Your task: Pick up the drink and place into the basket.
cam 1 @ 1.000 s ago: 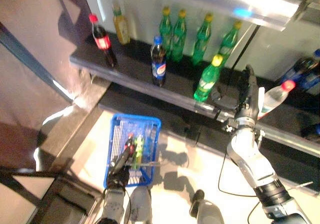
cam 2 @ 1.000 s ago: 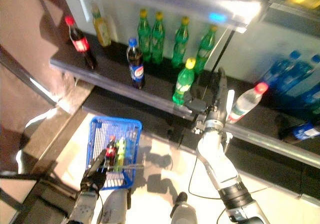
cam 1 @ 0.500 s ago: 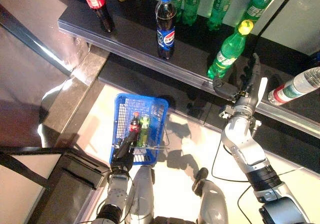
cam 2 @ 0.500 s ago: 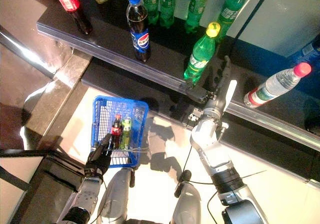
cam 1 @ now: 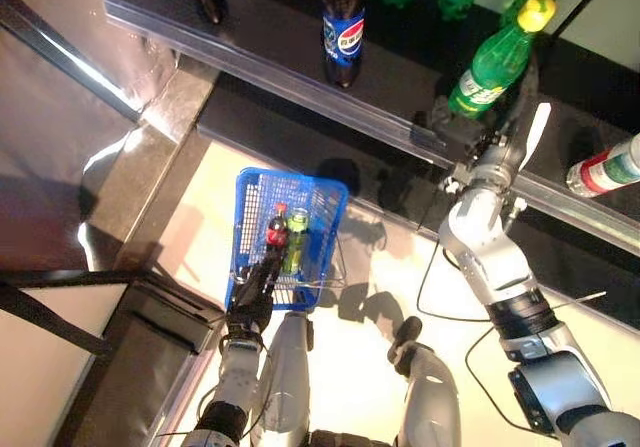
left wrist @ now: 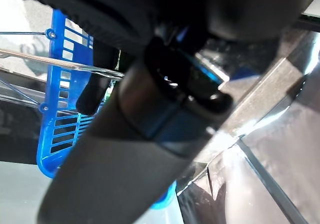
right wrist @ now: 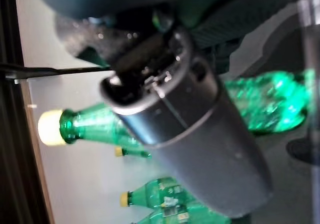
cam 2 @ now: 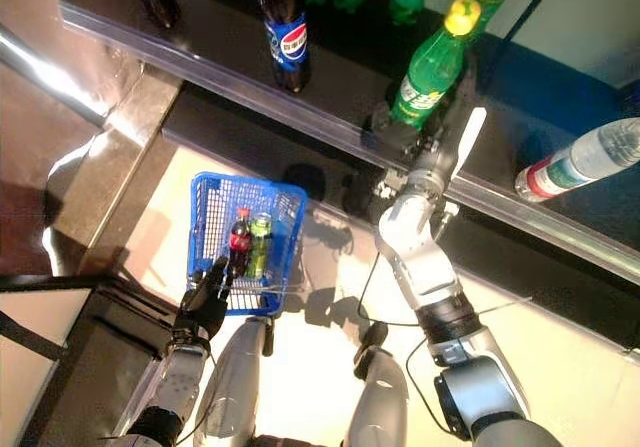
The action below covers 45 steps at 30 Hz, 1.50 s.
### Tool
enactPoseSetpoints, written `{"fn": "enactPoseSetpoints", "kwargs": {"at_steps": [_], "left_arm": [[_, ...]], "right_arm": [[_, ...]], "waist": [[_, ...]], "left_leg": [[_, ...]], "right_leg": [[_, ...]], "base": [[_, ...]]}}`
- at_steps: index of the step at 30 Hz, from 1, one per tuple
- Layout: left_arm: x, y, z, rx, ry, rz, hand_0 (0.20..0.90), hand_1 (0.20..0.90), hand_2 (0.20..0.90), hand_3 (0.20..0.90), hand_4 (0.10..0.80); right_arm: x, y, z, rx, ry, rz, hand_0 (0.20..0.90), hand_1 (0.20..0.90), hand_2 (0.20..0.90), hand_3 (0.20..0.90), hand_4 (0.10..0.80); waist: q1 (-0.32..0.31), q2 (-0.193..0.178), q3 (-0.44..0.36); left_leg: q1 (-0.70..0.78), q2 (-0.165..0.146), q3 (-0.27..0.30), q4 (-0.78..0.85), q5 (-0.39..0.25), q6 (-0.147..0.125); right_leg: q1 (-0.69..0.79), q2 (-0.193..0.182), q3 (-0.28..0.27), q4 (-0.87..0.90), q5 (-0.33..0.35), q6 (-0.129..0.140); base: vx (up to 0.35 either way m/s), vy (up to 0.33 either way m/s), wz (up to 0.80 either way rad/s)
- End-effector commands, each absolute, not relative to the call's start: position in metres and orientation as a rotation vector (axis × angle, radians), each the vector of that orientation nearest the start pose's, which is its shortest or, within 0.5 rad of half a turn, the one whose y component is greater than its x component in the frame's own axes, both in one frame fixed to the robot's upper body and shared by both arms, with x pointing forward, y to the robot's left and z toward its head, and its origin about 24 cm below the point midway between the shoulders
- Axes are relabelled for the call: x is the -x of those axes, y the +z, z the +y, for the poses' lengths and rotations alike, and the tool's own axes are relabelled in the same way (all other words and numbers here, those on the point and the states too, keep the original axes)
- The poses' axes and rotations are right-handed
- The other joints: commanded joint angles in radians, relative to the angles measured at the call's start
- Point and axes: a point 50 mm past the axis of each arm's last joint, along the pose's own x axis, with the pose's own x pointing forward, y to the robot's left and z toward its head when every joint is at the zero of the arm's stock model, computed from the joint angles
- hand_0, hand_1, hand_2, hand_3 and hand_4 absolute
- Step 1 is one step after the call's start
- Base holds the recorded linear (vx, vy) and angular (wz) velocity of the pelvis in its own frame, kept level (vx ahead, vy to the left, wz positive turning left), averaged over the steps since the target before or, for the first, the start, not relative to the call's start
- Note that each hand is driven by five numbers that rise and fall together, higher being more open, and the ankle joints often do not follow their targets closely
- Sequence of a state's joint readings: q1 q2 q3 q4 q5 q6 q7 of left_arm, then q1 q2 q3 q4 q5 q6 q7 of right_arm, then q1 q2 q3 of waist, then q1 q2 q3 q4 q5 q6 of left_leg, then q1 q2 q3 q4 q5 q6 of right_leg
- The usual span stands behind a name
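- Since half a second ago the head camera has tipped further down, so the shelf sits higher in both eye views; against the bottle itself, the right hand (cam 2: 432,155) has come closer to the green yellow-capped soda bottle (cam 2: 434,62) and now sits at its base.
- That bottle, the drink being reached for, stands upright on the dark shelf (cam 1: 250,29), near its front edge.
- Right hand: its thumb and fingers lie to either side of the bottle's lower part, but whether they actually press on it I cannot tell; the right wrist view shows the bottle (right wrist: 95,127) just beyond the hand's dark bulk.
- Left hand (cam 1: 255,289) is curled round the wire handle (left wrist: 60,61) of the blue plastic basket (cam 1: 322,229), at the basket's 6 o'clock end.
- In the basket lie a small red-capped cola bottle (cam 1: 276,227) and a small green bottle (cam 1: 297,235), side by side.
- At 9 o'clock of the green soda bottle, apart from it, stands a blue-labelled cola bottle (cam 1: 344,27).
- At 3 o'clock stands a clear water bottle with a red-and-green label (cam 2: 580,160).
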<state>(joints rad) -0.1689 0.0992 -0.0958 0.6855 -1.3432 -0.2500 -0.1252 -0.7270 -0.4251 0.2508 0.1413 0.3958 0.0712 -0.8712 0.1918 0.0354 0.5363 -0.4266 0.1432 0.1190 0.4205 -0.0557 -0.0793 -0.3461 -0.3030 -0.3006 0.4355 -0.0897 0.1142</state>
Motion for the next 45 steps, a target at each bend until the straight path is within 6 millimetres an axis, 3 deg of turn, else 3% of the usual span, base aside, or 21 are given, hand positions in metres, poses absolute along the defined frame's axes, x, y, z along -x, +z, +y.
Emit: {"fn": "enactPoseSetpoints", "kwargs": {"at_steps": [1, 4, 5, 6, 7, 8, 9, 10, 17, 28, 34, 45], "left_arm": [[-0.238, -0.045, 0.204, 0.999, 0.258, 0.099, 0.300, 0.300, 0.300, 0.200, 0.100], [-0.240, -0.042, 0.204, 0.995, 0.248, 0.091, 0.300, 0.300, 0.300, 0.200, 0.100], [-0.240, -0.041, 0.204, 0.995, 0.247, 0.090, 0.300, 0.300, 0.300, 0.200, 0.100], [-0.240, -0.041, 0.205, 0.991, 0.245, 0.088, 0.300, 0.300, 0.300, 0.200, 0.100], [-0.240, -0.040, 0.206, 0.989, 0.246, 0.087, 0.300, 0.300, 0.300, 0.200, 0.100], [-0.238, -0.042, 0.207, 0.986, 0.253, 0.094, 0.300, 0.300, 0.300, 0.200, 0.100], [-0.238, -0.042, 0.208, 0.987, 0.255, 0.092, 0.300, 0.300, 0.300, 0.200, 0.100], [-0.238, -0.041, 0.209, 0.988, 0.257, 0.090, 0.300, 0.300, 0.300, 0.200, 0.100], [-0.240, -0.038, 0.214, 0.980, 0.253, 0.082, 0.300, 0.300, 0.300, 0.200, 0.100], [-0.240, -0.031, 0.221, 0.995, 0.257, 0.006, 0.300, 0.300, 0.300, 0.200, 0.100], [-0.243, -0.011, 0.222, 1.029, 0.202, -0.142, 0.300, 0.300, 0.300, 0.200, 0.100], [-0.244, 0.042, 0.214, 1.016, -0.042, -0.344, 0.300, 0.300, 0.300, 0.200, 0.100]], "right_arm": [[-0.336, 0.283, -0.177, -0.120, -0.560, -0.673, 0.900, 0.900, 0.900, 0.900, 0.800], [-0.338, 0.290, -0.181, -0.143, -0.584, -0.682, 0.900, 0.900, 0.900, 0.900, 0.800], [-0.338, 0.291, -0.182, -0.155, -0.595, -0.688, 0.851, 0.851, 0.851, 0.842, 0.742], [-0.338, 0.293, -0.185, -0.165, -0.607, -0.692, 0.634, 0.634, 0.634, 0.590, 0.490], [-0.338, 0.294, -0.186, -0.171, -0.615, -0.695, 0.484, 0.484, 0.484, 0.414, 0.314], [-0.339, 0.294, -0.188, -0.175, -0.626, -0.690, 0.404, 0.404, 0.404, 0.321, 0.221], [-0.340, 0.295, -0.189, -0.177, -0.632, -0.693, 0.404, 0.404, 0.404, 0.321, 0.221], [-0.340, 0.296, -0.190, -0.177, -0.636, -0.694, 0.300, 0.300, 0.300, 0.200, 0.100], [-0.343, 0.308, -0.202, -0.182, -0.676, -0.707, 0.300, 0.300, 0.300, 0.200, 0.100], [-0.334, 0.303, -0.209, -0.204, -0.666, -0.740, 0.300, 0.300, 0.300, 0.200, 0.100], [-0.315, 0.303, -0.187, -0.129, -0.488, -0.831, 0.300, 0.300, 0.300, 0.200, 0.100], [-0.279, 0.279, -0.140, -0.097, -0.056, -0.842, 0.300, 0.300, 0.300, 0.200, 0.100]], "waist": [[0.035, 0.003, -0.016], [0.043, -0.001, -0.016], [0.046, -0.001, -0.016], [0.049, -0.004, -0.016], [0.051, -0.006, -0.016], [0.054, -0.011, -0.016], [0.056, -0.013, -0.016], [0.058, -0.014, -0.016], [0.065, -0.021, -0.016], [0.053, -0.020, -0.016], [0.033, -0.006, -0.016], [-0.003, 0.017, -0.065]], "left_leg": [[-0.068, -0.043, -0.078, 0.017, 0.031, -0.007], [-0.085, -0.046, -0.077, 0.022, 0.028, -0.001], [-0.090, -0.047, -0.077, 0.024, 0.026, 0.001], [-0.094, -0.048, -0.079, 0.027, 0.022, 0.002], [-0.096, -0.049, -0.080, 0.030, 0.019, 0.004], [-0.083, -0.051, -0.085, 0.042, -0.008, -0.002], [-0.088, -0.051, -0.086, 0.045, -0.011, 0.000], [-0.089, -0.051, -0.086, 0.049, -0.015, 0.001], [-0.084, -0.052, -0.083, 0.041, -0.016, 0.008], [-0.021, -0.050, -0.078, 0.027, -0.019, 0.011], [0.052, -0.046, -0.079, -0.008, 0.016, 0.009], [0.233, -0.040, -0.064, -0.099, 0.039, -0.013]], "right_leg": [[0.062, -0.052, -0.020, 0.031, -0.023, 0.016], [0.043, -0.051, -0.026, 0.040, -0.022, 0.013], [0.039, -0.051, -0.028, 0.041, -0.022, 0.012], [0.034, -0.050, -0.030, 0.046, -0.023, 0.011], [0.031, -0.049, -0.031, 0.050, -0.023, 0.010], [0.043, -0.048, -0.024, 0.058, -0.043, 0.019], [0.040, -0.047, -0.026, 0.061, -0.044, 0.018], [0.038, -0.047, -0.026, 0.064, -0.046, 0.018], [0.030, -0.043, -0.028, 0.068, -0.045, 0.016], [0.058, -0.036, -0.031, 0.109, -0.079, 0.004], [0.096, -0.029, -0.037, 0.135, -0.095, -0.017], [0.206, -0.018, -0.033, 0.167, -0.137, -0.045]], "base": [[-0.004, 0.031, 0.06], [-0.006, 0.014, 0.09], [-0.006, -0.002, 0.08], [-0.003, -0.005, 0.04], [0.064, -0.034, 0.03], [0.056, -0.040, 0.05], [0.052, -0.040, 0.07], [-0.015, -0.014, 0.08], [0.001, 0.000, 0.02], [-0.038, -0.033, 0.00], [-0.080, -0.018, -0.02], [0.001, 0.000, 0.01]]}}
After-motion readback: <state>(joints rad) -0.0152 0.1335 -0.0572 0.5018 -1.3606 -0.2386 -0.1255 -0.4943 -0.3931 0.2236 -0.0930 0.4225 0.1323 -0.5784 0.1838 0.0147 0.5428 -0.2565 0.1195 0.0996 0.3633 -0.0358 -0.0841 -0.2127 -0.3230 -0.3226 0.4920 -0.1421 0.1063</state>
